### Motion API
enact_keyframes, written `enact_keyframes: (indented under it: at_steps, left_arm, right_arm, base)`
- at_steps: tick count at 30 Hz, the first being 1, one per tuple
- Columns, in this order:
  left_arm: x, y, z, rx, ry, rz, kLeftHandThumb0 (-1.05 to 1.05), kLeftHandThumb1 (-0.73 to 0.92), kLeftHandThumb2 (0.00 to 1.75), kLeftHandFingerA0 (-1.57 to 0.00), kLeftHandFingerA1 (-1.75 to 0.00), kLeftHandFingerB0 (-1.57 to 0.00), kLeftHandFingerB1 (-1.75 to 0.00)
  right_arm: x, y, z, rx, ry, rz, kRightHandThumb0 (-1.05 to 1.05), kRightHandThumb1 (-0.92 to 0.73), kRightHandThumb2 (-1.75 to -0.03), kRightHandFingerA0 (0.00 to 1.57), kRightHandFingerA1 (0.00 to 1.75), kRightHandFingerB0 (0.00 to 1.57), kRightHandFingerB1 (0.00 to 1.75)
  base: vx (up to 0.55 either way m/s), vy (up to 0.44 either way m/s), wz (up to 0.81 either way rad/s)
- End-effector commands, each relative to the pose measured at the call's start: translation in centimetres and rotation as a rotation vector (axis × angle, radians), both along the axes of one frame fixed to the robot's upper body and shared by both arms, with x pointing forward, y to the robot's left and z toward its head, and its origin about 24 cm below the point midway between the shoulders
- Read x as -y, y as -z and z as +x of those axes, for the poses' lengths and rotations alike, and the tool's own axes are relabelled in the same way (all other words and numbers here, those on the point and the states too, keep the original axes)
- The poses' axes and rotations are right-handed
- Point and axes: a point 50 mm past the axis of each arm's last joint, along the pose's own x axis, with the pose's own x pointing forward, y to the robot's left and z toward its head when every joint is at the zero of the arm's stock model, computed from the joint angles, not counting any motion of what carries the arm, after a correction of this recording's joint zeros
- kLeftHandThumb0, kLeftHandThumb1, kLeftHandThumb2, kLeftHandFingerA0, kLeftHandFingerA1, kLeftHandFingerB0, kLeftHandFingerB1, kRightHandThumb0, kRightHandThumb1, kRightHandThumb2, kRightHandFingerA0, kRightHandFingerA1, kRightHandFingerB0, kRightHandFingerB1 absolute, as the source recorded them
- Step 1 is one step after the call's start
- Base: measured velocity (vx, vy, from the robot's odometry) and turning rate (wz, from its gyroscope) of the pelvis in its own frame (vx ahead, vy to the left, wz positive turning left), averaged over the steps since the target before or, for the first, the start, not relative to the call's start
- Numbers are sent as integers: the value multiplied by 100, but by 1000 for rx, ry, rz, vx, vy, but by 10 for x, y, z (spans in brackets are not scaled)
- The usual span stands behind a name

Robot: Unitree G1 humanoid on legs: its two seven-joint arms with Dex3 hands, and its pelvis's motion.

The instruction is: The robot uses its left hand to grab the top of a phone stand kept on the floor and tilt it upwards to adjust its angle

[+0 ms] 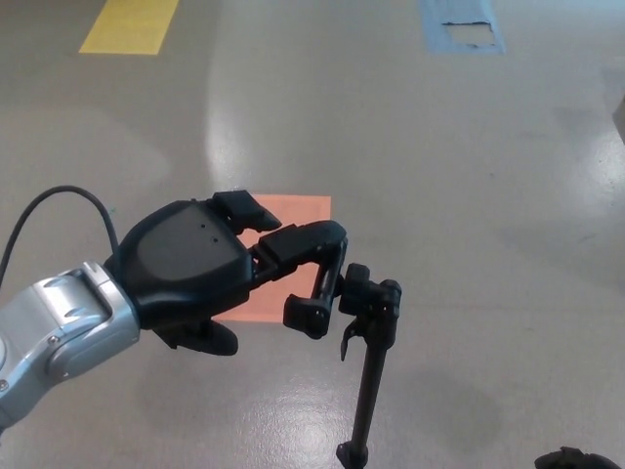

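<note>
One arm in view only, the left, entering from the lower left corner with a silver forearm (59, 327) and a thin black cable (59, 195) looping up behind the wrist. Left hand (220, 269) held above the floor (439, 166), back of the hand toward the camera, pointing to picture right. Fingers (312, 264) spread and curled downward at the tips, nothing held between them; hand released, not grasping. One fingertip over the holder at the top of the phone stand (371, 366), at its left side; actual contact not resolvable from this angle. Thumb partly seen below the palm, away from the stand. Phone stand black, upright on the floor in the lower centre-right, thin pole leaning slightly to the right toward its top, clamp head (369, 298) at the upper end, base cut off by the bottom edge. Orange rectangle (293, 220) marked on the floor behind the hand, partly covered by it. Yellow floor marking (132, 24) at top left, blue one (464, 24) at top right, both well apart from the stand. Small dark object (576, 457) at the bottom right corner, too little visible to identify.
</note>
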Motion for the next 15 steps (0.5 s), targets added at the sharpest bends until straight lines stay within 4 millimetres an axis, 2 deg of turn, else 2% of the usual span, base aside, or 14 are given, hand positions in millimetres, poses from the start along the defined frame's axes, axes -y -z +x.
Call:
enact_keyframes:
  at_steps: [1,3,4,15]
  left_arm:
    - [-7,13,-1,-38,-41,17,-55,49,56,-36,-34,0,-19]
    - [-7,15,-1,-41,-41,17,-55,49,56,-37,-34,0,-20]
    - [-8,18,-1,-43,-42,17,-60,41,74,-31,-46,0,-10]
    - [-17,25,-3,-43,-55,34,-60,42,76,-30,-46,0,-12]
  right_arm:
    - [6,-3,1,2,8,-9,-25,-61,-108,8,51,7,50]
    - [6,-2,1,1,10,-9,-25,-61,-108,8,51,7,50]
    - [6,-2,1,0,10,-11,-26,-61,-109,7,51,6,50]
    - [6,-2,1,-4,10,-13,-26,-61,-109,7,51,6,49]
  base:
    - [0,0,0]
    - [0,0,0]
    - [0,0,0]
    - [0,0,0]
